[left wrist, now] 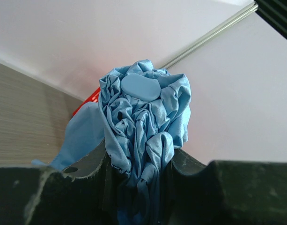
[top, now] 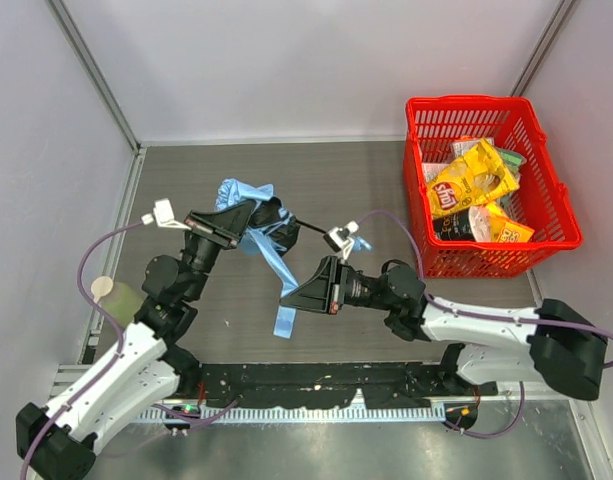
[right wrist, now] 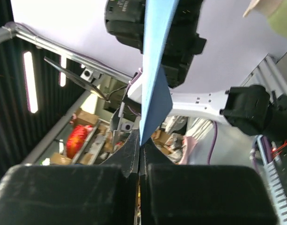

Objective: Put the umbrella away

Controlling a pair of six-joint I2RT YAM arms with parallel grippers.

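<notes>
Right claw [right wrist: 140, 157] tight on a sky-blue strip of the umbrella [right wrist: 155, 70], left arm [right wrist: 199, 101] just beyond.

The top view holds one sky-blue umbrella [top: 244, 190] left of centre and two arms with two claws: a left claw [top: 248, 222] and a right claw [top: 289, 296]. At upper right is one red basket [top: 466, 107] holding one yellow chip bag [top: 471, 182] among several packets. One pale round object [top: 114, 294] is at the left edge.

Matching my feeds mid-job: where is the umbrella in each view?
Top external: umbrella left of centre, strap hanging down.
Left wrist: umbrella bunched, centre.
Right wrist: umbrella strap only, running down from top centre.
Shared landmark: red basket, a sliver in left wrist.
</notes>
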